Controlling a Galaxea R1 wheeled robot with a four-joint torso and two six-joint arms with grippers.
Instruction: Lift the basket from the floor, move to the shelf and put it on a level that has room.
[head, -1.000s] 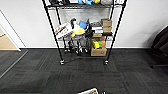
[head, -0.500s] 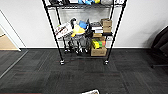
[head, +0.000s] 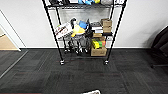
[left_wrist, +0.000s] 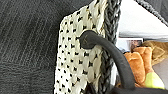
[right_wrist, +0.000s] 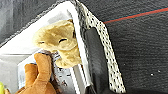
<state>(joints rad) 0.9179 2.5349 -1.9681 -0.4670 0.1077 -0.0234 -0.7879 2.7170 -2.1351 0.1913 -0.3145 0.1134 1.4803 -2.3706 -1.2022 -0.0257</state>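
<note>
Close against the left end effector's camera is the rectangular woven basket (left_wrist: 80, 60) with its cream-and-dark checkered weave, a dark braided rim and a small dark looped handle (left_wrist: 107, 57) fixed to its side wall. The handle curves towards a dark shape at the picture's edge that may be part of the left end effector; whether that end effector is wide, narrow or clamped on the handle I cannot tell. Just past the rim, inside the basket, lie an orange-brown plush toy (left_wrist: 136, 65) and a yellow-green plush piece (left_wrist: 153, 80). Beyond the basket's outer wall is the dark grey-black carpet floor (left_wrist: 27, 42) with its faint stripes.

By the right end effector's camera the same basket shows its opposite end: the checkered wall (right_wrist: 107, 47), the pale fabric lining (right_wrist: 27, 45) and another dark handle (right_wrist: 96, 60) lying flat along the rim. Again I cannot tell how the right end effector stands. A tan plush toy (right_wrist: 58, 41) leans against the lining, with the orange-brown toy just beside it. A thin red line (right_wrist: 140, 15) crosses the carpet beyond the basket.

In the head view a pale sliver at the lower edge (head: 92, 92) is probably the basket's rim. Well ahead of it stands the tall black wire shelf (head: 53, 32) on small casters against a white wall (head: 22, 22), its lower tiers crowded with a brown cardboard box (head: 98, 51), stacked small boxes (head: 106, 25) and colourful items.
</note>
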